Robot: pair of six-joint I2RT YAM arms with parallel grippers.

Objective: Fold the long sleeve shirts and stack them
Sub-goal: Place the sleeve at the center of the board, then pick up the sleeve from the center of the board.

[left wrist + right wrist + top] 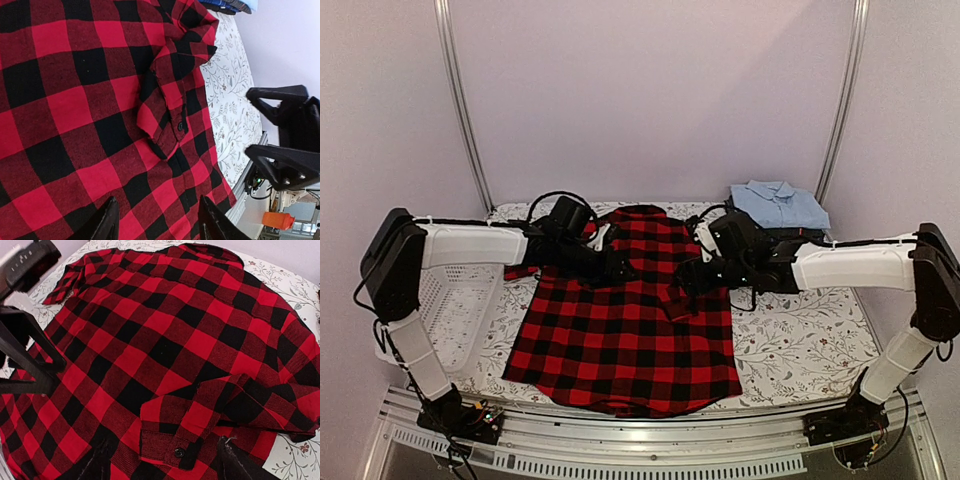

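A red-and-black check shirt (620, 335) lies spread flat on the table, collar at the far side. One sleeve is folded in over its body, and the buttoned cuff (175, 447) rests on the cloth. My right gripper (165, 465) hangs open just over that cuff, a finger on each side, holding nothing. My left gripper (157, 220) is open too, above the shirt's body, with nothing between its fingers (106, 222). The other sleeve (65, 282) sticks out past the shirt's far left side. At the back right a folded light blue shirt (778, 205) lies on dark navy ones (802, 234).
A white mesh basket (460, 300) stands at the table's left, under my left arm. A floral cloth (800, 335) covers the table. The two grippers hang close together over the shirt's upper half. The metal front rail (650, 440) runs along the near edge.
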